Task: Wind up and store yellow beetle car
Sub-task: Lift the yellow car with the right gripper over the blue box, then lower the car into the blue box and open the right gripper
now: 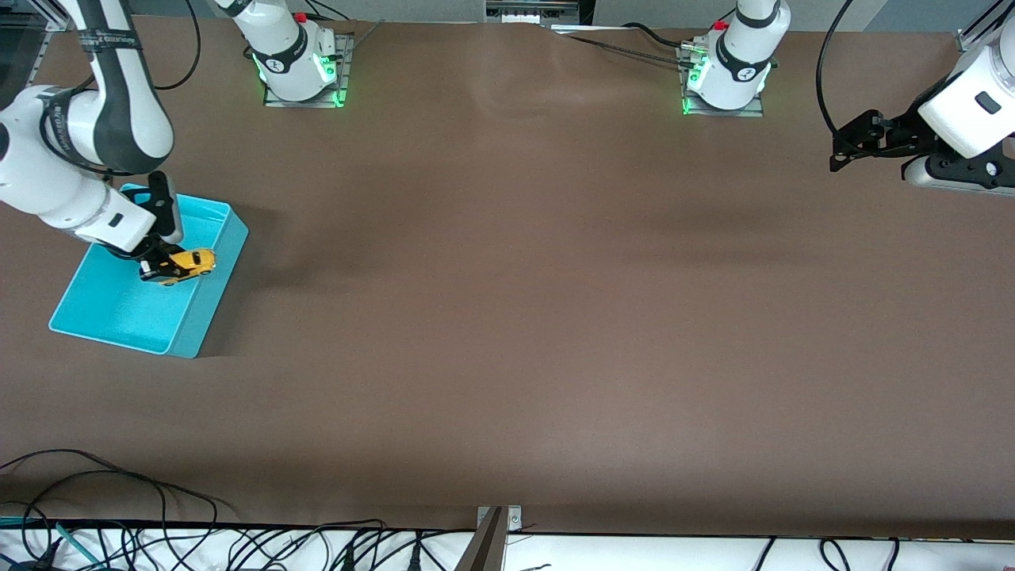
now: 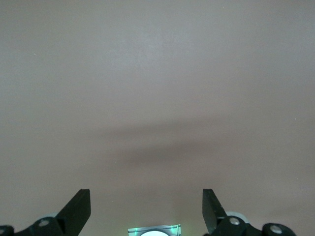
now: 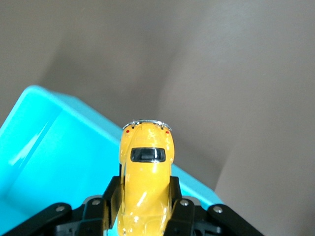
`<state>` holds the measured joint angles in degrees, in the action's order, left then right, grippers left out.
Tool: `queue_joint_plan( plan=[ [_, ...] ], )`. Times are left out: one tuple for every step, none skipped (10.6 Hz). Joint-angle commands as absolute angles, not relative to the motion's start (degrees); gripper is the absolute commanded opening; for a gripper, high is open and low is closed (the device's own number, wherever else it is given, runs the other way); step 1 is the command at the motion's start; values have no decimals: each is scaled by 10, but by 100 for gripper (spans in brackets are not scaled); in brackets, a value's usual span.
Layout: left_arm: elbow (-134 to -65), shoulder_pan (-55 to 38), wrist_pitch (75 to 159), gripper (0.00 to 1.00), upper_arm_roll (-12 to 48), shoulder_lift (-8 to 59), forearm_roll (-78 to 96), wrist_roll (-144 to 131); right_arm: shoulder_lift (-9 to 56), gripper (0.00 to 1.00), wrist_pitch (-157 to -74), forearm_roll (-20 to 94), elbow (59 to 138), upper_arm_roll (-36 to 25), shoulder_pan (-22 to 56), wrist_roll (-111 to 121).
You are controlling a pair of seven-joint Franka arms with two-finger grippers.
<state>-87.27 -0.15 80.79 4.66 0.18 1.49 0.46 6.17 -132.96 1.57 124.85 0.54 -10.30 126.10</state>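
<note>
Right gripper (image 1: 158, 266) clamped on the yellow beetle car (image 1: 189, 262), its 2 fingers (image 3: 178, 199) pressing the car's flanks; the car hangs over the turquoise bin (image 1: 210, 305), tail pointing toward the bin's wall. The bin sits on the brown surface (image 1: 555, 317) at the right arm's end. Left gripper (image 1: 852, 147) waits with jaws spread wide and nothing between them, over bare surface at the left arm's end.
</note>
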Motion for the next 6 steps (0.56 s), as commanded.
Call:
queue_joint_plan(
  plan=[
    [-856,-2,799,100,48,10,11,0,61,0,-1310,15,1250,13,-150,1349],
    [-856,-1,800,100,47,10,11,1,78,0,-1313,14,1248,14,-172,1381],
    [-856,-1,800,100,46,10,11,0,90,0,-1316,12,1250,17,-191,1396],
    [-856,1,800,100,46,10,11,0,100,0,-1316,-2,1254,18,-210,1400],
    [-856,1,800,100,46,10,12,0,99,0,-1322,-4,1272,19,-228,1420],
    [-856,0,800,100,46,10,12,0,88,0,-1327,-4,1296,19,-238,1445]
  ],
)
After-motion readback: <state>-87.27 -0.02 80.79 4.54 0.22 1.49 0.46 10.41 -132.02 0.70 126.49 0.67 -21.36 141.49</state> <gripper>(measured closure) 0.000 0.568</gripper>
